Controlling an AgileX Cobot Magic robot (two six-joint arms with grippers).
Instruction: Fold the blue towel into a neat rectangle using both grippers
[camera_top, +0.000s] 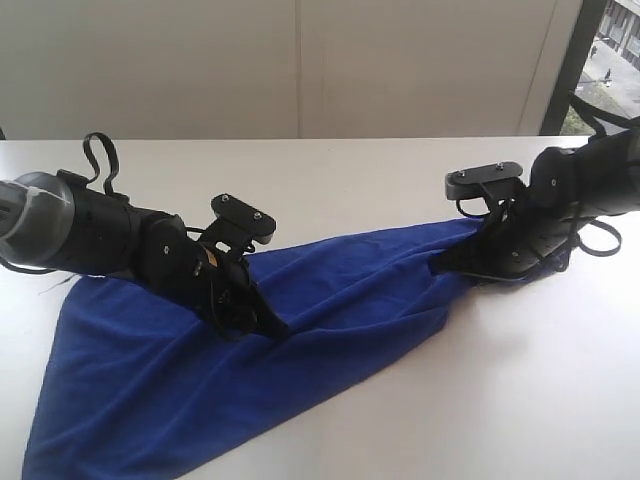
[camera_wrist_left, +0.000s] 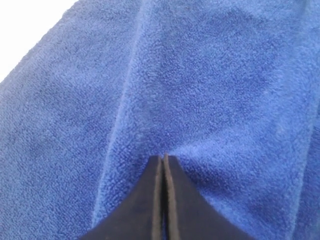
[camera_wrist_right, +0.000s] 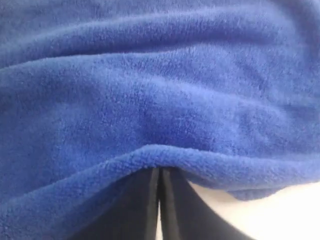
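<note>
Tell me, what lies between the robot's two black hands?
Only the blue towel: it runs from the left hand to the right hand, over the white table. The exterior view shows this.

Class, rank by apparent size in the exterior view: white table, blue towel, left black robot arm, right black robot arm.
1. White flat table.
2. Royal-blue microfibre towel.
3. Left black robot arm and right black robot arm: look alike, both cut by the frame edge, so unranked.
</note>
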